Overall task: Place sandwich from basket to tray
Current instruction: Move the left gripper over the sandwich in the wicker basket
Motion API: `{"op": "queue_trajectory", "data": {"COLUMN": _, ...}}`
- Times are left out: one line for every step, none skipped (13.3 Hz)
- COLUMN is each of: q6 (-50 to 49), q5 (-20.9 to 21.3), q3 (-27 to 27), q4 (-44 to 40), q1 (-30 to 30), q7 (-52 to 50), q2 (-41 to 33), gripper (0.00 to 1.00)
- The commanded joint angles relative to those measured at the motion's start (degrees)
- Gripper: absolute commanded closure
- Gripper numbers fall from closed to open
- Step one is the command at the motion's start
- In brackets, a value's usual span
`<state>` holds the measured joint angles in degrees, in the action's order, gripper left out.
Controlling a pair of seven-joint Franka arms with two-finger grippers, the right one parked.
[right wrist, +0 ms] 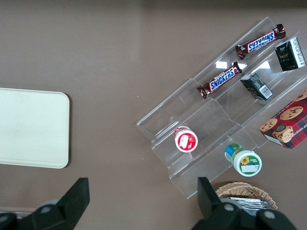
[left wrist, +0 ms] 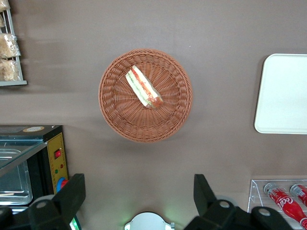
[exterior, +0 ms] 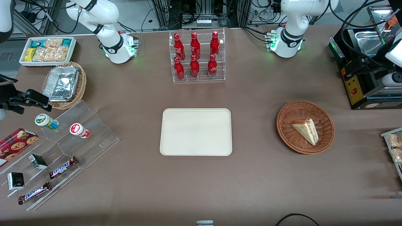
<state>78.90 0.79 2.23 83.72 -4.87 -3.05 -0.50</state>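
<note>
- Left gripper (left wrist: 139, 201), seen in its own wrist view, hangs high above the table with its two fingers (left wrist: 72, 194) spread wide and nothing between them. The basket (left wrist: 115, 115) lies well below it, and the sandwich (left wrist: 144, 87) rests inside on the weave, its red and green filling edge showing. A corner of the tray (left wrist: 283, 96) shows off to one side, bare. Beside the basket stands a black machine (left wrist: 33, 158) with a yellow panel.
- Front view: the sandwich (exterior: 306, 131) lies in the basket (exterior: 287, 131) toward the working arm's end of the table; the tray (exterior: 196, 131) sits in the middle, well apart from the basket. The gripper itself is hardly visible here. A rack of red bottles (exterior: 197, 56) stands farther from the camera than the tray.
- Right wrist view: the tray's edge (right wrist: 33, 127) and a clear stand with Snickers bars (right wrist: 220, 79) appear.
- Risks, as I judge them: the wedge is soft and lies aslant, so a grip across the wrong faces could squash it or let the layers slide apart; a descent too deep could snag the wicker and drag the light basket along.
</note>
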Motion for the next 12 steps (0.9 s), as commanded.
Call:
{"op": "queue_trajectory", "data": {"q6": -0.15, "q5": 0.8, "q3": 0.05, "q4": 0.47, "q1": 0.04, "q7": 0.05, "q2": -0.2, "gripper": 0.0}}
{"op": "queue_trajectory", "data": {"q6": -0.06, "q5": 0.97, "q3": 0.06, "q4": 0.39, "q1": 0.03, "q7": 0.06, "q2": 0.32, "gripper": 0.0}}
{"op": "queue_trajectory", "data": {"q6": 0.37, "q5": 1.32, "q3": 0.14, "q4": 0.21, "q1": 0.12, "q7": 0.06, "q2": 1.72, "gripper": 0.0}}
{"op": "queue_trajectory", "data": {"q6": 1.94, "q5": 2.02, "q3": 0.4, "q4": 0.21, "q1": 0.21, "q7": 0.06, "q2": 2.69, "gripper": 0.0}}
{"op": "queue_trajectory", "data": {"q6": 3.96, "q5": 2.55, "q3": 1.62, "q4": 0.21, "q1": 0.12, "q7": -0.9, "q2": 4.7, "gripper": 0.0}}
{"op": "queue_trajectory", "data": {"q6": 5.55, "q5": 2.55, "q3": 2.59, "q4": 0.12, "q1": 0.04, "q7": -1.17, "q2": 6.89, "gripper": 0.0}}
{"op": "queue_trajectory", "data": {"q6": 6.87, "q5": 2.38, "q3": 2.86, "q4": 0.21, "q1": 0.12, "q7": -3.09, "q2": 9.0, "gripper": 0.0}}
{"op": "queue_trajectory", "data": {"q6": 8.19, "q5": 1.86, "q3": 4.09, "q4": 0.39, "q1": 0.21, "q7": -5.98, "q2": 10.68, "gripper": 0.0}}
{"op": "queue_trajectory", "data": {"q6": 9.77, "q5": 1.68, "q3": 5.32, "q4": 0.82, "q1": 0.04, "q7": -8.27, "q2": 12.52, "gripper": 0.0}}
{"op": "queue_trajectory", "data": {"q6": 11.35, "q5": 1.59, "q3": 5.5, "q4": 1.87, "q1": 0.03, "q7": -10.29, "q2": 13.93, "gripper": 0.0}}
{"op": "queue_trajectory", "data": {"q6": 13.71, "q5": 1.41, "q3": 5.5, "q4": 3.27, "q1": 0.12, "q7": -14.66, "q2": 14.99, "gripper": 0.0}}
{"op": "queue_trajectory", "data": {"q6": 16.17, "q5": 0.11, "q3": 5.5, "q4": 4.77, "q1": 0.12, "q7": -20.71, "q2": 15.78, "gripper": 0.0}}
